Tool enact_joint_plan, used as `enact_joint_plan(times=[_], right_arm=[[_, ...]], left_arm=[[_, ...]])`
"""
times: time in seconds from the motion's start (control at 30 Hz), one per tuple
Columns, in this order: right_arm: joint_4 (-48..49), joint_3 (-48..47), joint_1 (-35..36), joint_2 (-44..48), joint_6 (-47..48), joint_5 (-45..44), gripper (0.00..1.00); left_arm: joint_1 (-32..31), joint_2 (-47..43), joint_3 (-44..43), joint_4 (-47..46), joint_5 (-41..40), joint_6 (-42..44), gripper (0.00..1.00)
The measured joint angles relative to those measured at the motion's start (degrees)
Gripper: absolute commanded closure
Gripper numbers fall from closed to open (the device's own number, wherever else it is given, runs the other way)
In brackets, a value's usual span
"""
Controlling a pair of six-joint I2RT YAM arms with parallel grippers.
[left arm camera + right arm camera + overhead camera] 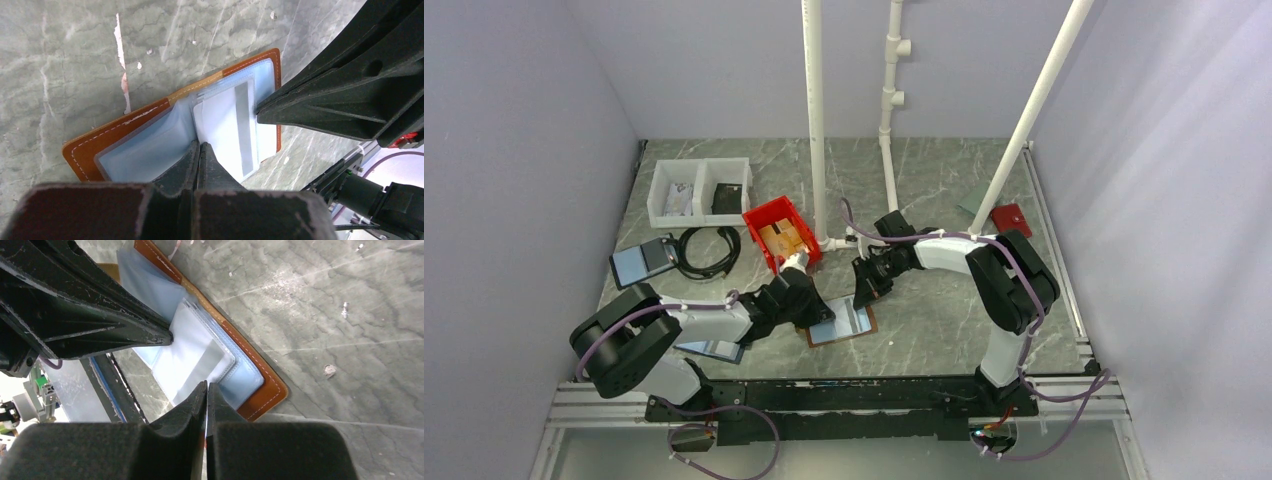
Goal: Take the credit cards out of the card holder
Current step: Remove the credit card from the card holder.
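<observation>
The brown card holder [844, 325] lies open on the table between the two arms, its pale blue sleeves [145, 150] facing up. A white card with a grey stripe [225, 120] sits in a clear sleeve on its right half. My left gripper [200, 146] is shut, its tips pressed at the fold where the blue sleeve meets that card. Whether it pinches the sleeve I cannot tell. My right gripper [206, 386] is shut with only a hairline slit, its tips at the opposite edge of the card [192, 357]. Its fingers [320, 100] touch the card's right side.
A red bin [782, 232] stands just behind the left gripper [812, 308], and white pipes [816, 120] rise behind it. A white two-part tray [700, 190], a black cable [709, 250] and a blue folder [642, 262] lie at the back left. A red item [1010, 218] is at the back right.
</observation>
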State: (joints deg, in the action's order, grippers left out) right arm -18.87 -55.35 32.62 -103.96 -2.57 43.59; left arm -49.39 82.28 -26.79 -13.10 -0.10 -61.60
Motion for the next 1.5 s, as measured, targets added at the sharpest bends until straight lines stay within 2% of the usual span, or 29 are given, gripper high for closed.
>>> enact_joint_plan(times=[0.37,1.0,1.33,1.43,1.5], right_arm=[[0.0,0.0,-0.5,0.0,-0.3,0.6,0.87],[-0.2,-0.2,-0.6,-1.3,-1.6,2.6,0.82],[-0.8,-0.9,-0.7,-1.9,-2.3,3.3,0.75],[-0.8,-0.9,-0.9,-2.1,-2.4,4.0,0.76],[-0.8,-0.9,-1.1,-2.3,-2.4,4.9,0.76]], left_arm=[[2.5,-0.3,6.8,-12.0,3.3,-3.2,1.0],[3.7,1.5,8.8,-18.0,6.3,-4.1,1.0],[4.3,2.9,8.8,-20.1,7.9,-4.1,1.0],[4.5,3.2,8.8,-20.4,8.4,-4.1,0.95],[4.8,3.7,8.8,-21.0,8.9,-4.1,0.86]])
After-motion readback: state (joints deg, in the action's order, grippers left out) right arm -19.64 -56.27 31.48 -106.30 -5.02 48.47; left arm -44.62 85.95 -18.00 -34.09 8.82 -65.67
